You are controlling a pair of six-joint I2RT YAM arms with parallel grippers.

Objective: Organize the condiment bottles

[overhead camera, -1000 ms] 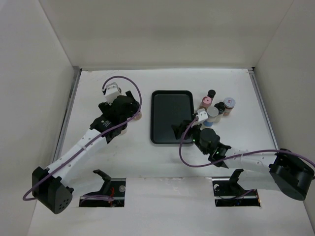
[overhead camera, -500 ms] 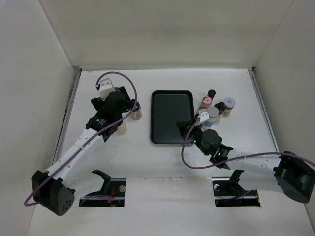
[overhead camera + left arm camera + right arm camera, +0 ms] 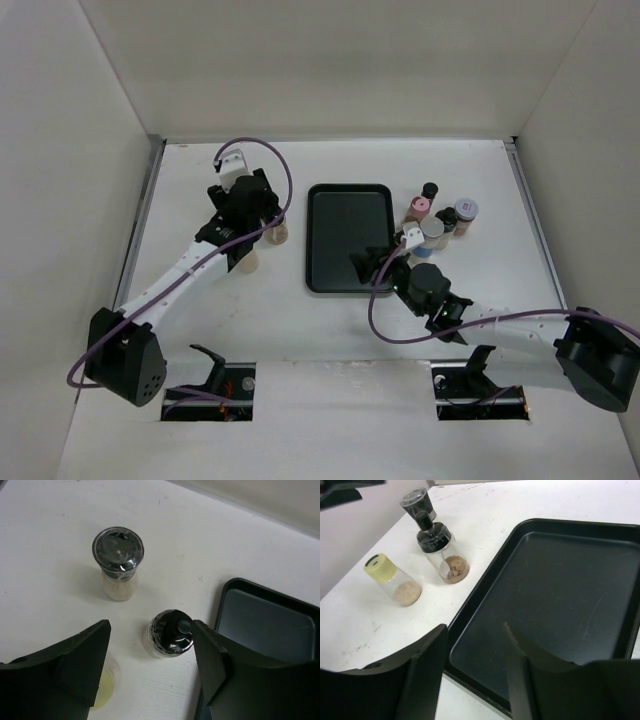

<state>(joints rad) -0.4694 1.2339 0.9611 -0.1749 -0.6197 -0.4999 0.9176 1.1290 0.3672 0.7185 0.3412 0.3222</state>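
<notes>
I have the left fingers (image 3: 70, 667) spread wide over the white tabletop (image 3: 45, 540), just left of the flat black rectangular tray (image 3: 265, 625). Below the gap between them stands a small clear bottle with a black knobbed cap (image 3: 171, 632), brown powder in its base; I see no finger gripping it. Beyond it, toward the far edge, is a pale-filled shaker with a shiny dark round cap (image 3: 118, 550). Toward the near edge, a yellow-capped jar (image 3: 104, 690) is half hidden under one finger.

My right fingers (image 3: 427, 665) are apart too, holding nothing, hovering above the tray's near right part.

Right of the tray, toward the far right corner of the tabletop, five more bottles stand bunched together. They are a small black-capped bottle (image 3: 430, 190), a pink-capped bottle (image 3: 420, 207), a grey-capped jar (image 3: 432, 228), a second dark-capped bottle (image 3: 448, 215) and a silvery-capped jar (image 3: 466, 209). Every bottle I can see sits on the tabletop, outside the tray.
</notes>
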